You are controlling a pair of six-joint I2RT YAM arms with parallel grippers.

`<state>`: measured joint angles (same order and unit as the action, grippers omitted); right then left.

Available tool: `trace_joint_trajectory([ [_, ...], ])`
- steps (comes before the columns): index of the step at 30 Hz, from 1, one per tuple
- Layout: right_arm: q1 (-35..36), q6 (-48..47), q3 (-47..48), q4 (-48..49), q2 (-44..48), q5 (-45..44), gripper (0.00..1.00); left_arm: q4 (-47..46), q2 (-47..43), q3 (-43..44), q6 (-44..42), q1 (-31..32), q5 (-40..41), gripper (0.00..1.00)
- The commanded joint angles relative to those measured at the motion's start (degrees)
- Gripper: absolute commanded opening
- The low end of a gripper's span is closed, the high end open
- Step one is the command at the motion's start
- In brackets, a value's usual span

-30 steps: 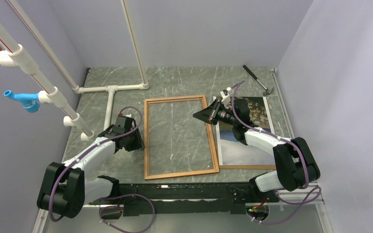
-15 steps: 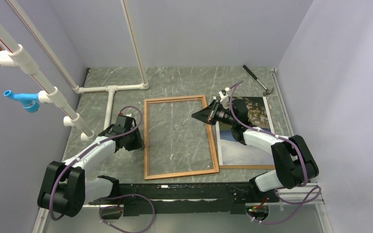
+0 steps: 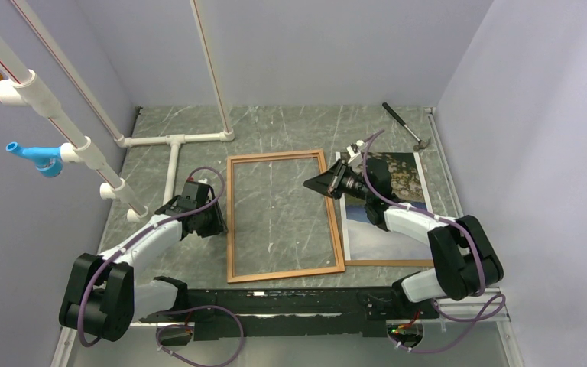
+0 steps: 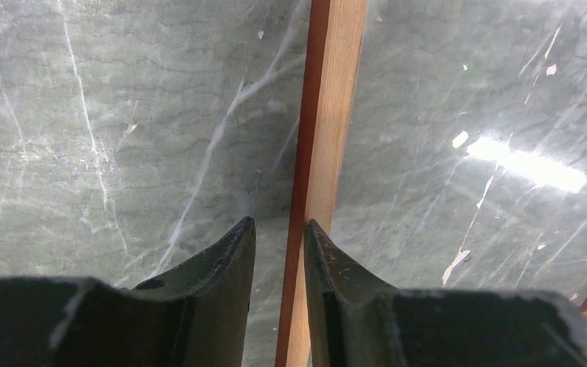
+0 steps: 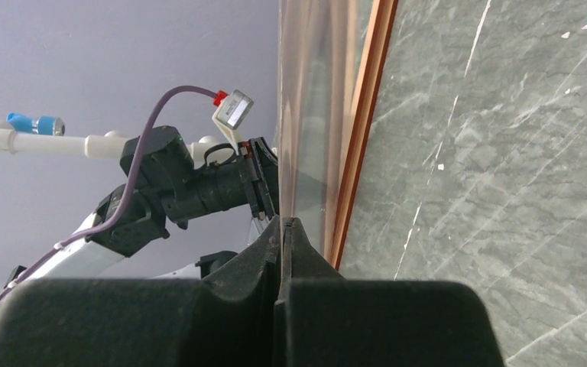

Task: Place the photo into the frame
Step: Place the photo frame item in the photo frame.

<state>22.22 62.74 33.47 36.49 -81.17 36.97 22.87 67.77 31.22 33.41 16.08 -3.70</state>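
Plainly, no legible writing is offered: a small white tag (image 5: pixel 233 108) is clipped to the left arm's cable, but its print is too small to be read.

The frame (image 3: pixel 287 274) is laid flat on the green-grey marbled table (image 3: pixel 275 122), midway between the two arms. Its long axis runs from the near edge toward the far wall and is turned slightly off square. The photo (image 3: pixel 371 241) is laid just to the right of the frame, picture side up and partly covered by the right arm. Its long axis is roughly parallel to the frame's, with the pale sky end pointed toward the arm bases and the flowery meadow end toward the far wall. A brown backing panel (image 3: pixel 386 262) is seen beneath it, showing as a strip along its near edge.

The left gripper (image 4: pixel 279 223) is set astride the frame's left rail with its jaws partly apart. A strip of table is seen between the left finger and the rail.

The right gripper (image 5: pixel 281 220) is closed at the frame's right rail near the far corner, and the edge of a thin clear pane (image 5: pixel 306 115) appears to be pinched between its tips.

A hammer (image 3: pixel 405 126) is seen at the far right, and white pipes (image 3: pixel 172 141) at the far left.
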Motion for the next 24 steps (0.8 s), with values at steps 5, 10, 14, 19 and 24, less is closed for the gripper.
trace_joint_trajectory([
  [5,0.56,-1.66,-0.85,-0.68,2.7,0.47,0.0,1.88,2.7,-1.43,-2.33,-0.18,3.53,0.34],
  [10,0.41,-2.04,-0.86,-1.9,3.44,0.32,0.0,1.91,2.81,-1.34,-2.41,-0.19,3.53,0.33],
  [14,0.21,-0.99,-1.8,-1.09,4.2,-0.01,0.0,1.93,3.0,-1.38,-2.53,-0.18,3.53,0.33],
  [19,-0.64,-2.26,-1.85,-3.75,6.4,-1.55,0.0,2.02,3.25,-1.34,-2.62,-0.17,3.53,0.32],
  [24,-0.72,-2.39,-1.23,-3.72,5.06,-0.1,0.0,1.73,3.63,-1.3,-2.64,-0.17,3.53,0.32],
])
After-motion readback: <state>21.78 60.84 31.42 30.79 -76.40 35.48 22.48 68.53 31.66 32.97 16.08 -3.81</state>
